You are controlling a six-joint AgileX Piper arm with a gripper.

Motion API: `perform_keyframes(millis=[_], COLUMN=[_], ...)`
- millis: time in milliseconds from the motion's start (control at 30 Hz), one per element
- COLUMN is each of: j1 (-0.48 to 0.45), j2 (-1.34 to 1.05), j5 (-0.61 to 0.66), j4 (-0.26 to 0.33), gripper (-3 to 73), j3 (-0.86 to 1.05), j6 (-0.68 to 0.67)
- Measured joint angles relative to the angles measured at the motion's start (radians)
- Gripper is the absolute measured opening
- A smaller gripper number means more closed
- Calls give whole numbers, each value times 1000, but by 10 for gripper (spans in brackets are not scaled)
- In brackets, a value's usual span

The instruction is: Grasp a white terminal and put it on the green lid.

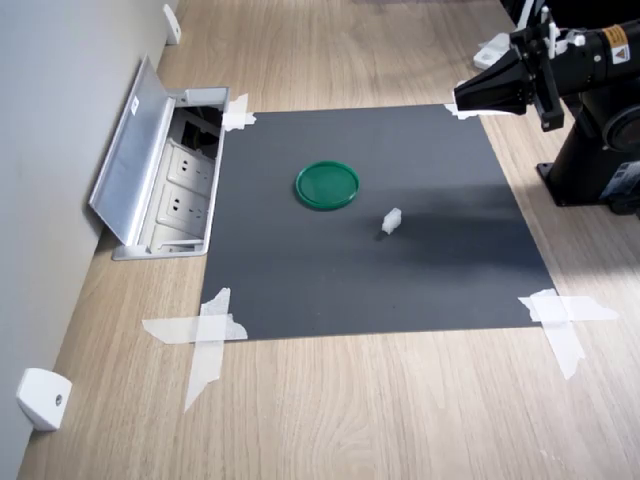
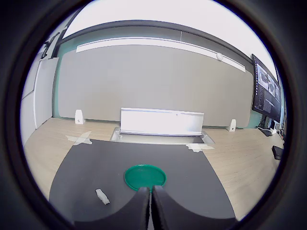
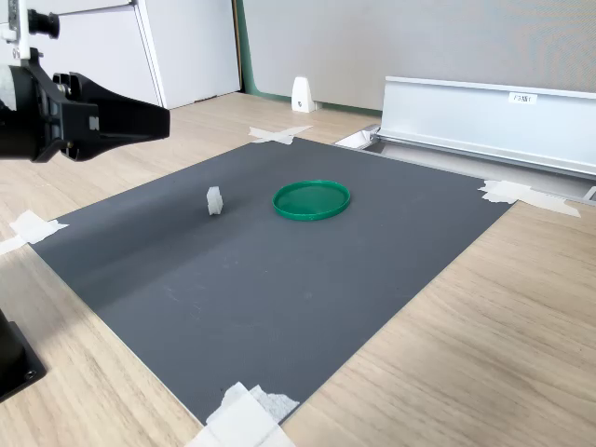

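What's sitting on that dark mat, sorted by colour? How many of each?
Green: 1, the green lid.
White: 1, the white terminal, lying apart from the lid.
Total: 2 loose things on the black mat.
The white tape strips only hold the mat's corners down, so I left them out.

first exterior view: high, looking down the black mat [image 1: 370, 240] from its near edge with the desk socket box [image 1: 170, 190] at the left | second exterior view: low, off one mat corner, facing the wall | wrist view: fisheye along the closed gripper [image 2: 151, 203], facing the wall | shared: mat, green lid [image 3: 311, 199]
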Motion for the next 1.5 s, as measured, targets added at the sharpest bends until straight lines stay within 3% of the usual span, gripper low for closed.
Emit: perform_keyframes(millis=[1033,1200,1500], j1=[0,0,0], j2=[1,124,462], j5=[0,5,183], j4=[0,-1,-34], gripper=[-8,-8,-8], j3=[-8,-98,-318], j6=[0,-4,-7])
